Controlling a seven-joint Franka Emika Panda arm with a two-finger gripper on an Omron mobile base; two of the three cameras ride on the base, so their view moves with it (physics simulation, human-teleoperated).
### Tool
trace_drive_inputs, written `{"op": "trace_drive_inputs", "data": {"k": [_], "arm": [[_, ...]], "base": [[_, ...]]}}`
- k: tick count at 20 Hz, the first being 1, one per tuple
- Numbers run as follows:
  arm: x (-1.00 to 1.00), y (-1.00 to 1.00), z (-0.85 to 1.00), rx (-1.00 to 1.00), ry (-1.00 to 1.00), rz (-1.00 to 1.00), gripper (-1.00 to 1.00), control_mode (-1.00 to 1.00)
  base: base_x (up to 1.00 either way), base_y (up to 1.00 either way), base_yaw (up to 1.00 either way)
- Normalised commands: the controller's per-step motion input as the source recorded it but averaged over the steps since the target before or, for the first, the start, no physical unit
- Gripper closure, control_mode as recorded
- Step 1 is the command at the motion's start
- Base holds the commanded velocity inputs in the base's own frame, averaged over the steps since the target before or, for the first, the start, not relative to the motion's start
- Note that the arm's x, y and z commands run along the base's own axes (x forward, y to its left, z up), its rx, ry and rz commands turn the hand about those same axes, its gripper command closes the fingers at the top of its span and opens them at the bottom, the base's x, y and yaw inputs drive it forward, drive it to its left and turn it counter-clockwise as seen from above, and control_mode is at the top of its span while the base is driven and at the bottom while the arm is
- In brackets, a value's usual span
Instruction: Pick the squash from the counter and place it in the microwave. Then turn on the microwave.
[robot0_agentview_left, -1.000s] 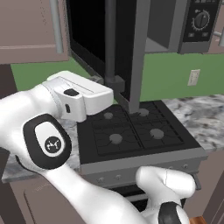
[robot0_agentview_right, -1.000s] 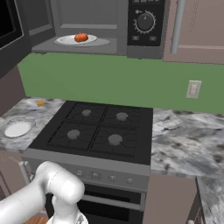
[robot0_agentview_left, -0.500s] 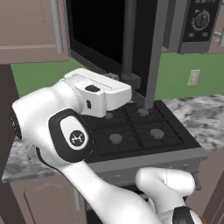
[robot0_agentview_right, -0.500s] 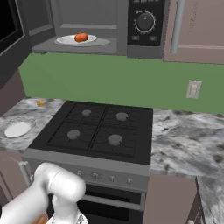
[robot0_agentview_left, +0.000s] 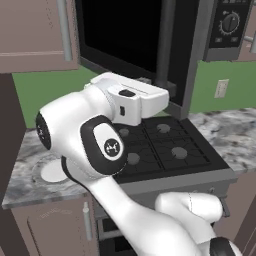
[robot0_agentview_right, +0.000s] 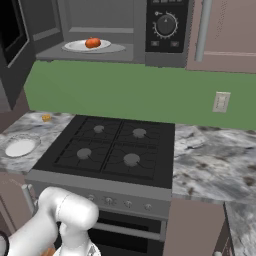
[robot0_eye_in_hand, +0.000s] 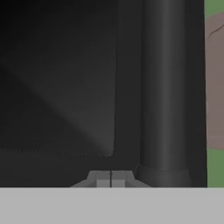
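Squash (robot0_agentview_right: 92, 43) sits on a plate (robot0_agentview_right: 75, 46) inside the microwave (robot0_agentview_right: 125, 30), door (robot0_agentview_left: 125, 35) open. Pincer (robot0_eye_in_hand: 110, 179) closed, empty, against the door beside its handle (robot0_eye_in_hand: 164, 87).

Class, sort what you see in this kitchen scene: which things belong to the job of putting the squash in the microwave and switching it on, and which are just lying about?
Job:
squash, on a plate inside
microwave, door open
gripper, shut, at the door
counter

Lying about:
stove
white dish
small orange cube
wall socket
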Motion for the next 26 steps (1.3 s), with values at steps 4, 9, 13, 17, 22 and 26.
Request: {"op": "trace_drive_inputs", "data": {"k": [4,9,13,17,22,26], "arm": [[0.0,-0.38,0.15,0.0,0.0,0.0,1.0,-1.0],[0.04,-0.39,0.14,0.0,0.0,0.0,1.0,-1.0],[0.12,-0.38,0.13,0.0,0.0,0.0,1.0,-1.0],[0.12,-0.37,0.12,0.0,0.0,0.0,1.0,-1.0],[0.15,-0.38,0.1,0.0,0.0,0.0,1.0,-1.0],[0.22,-0.38,0.08,0.0,0.0,0.0,1.0,-1.0]], "base": [[0.0,0.0,0.0],[0.0,0.0,0.0],[0.0,0.0,0.0],[0.0,0.0,0.0],[0.0,0.0,0.0],[0.0,0.0,0.0]]}}
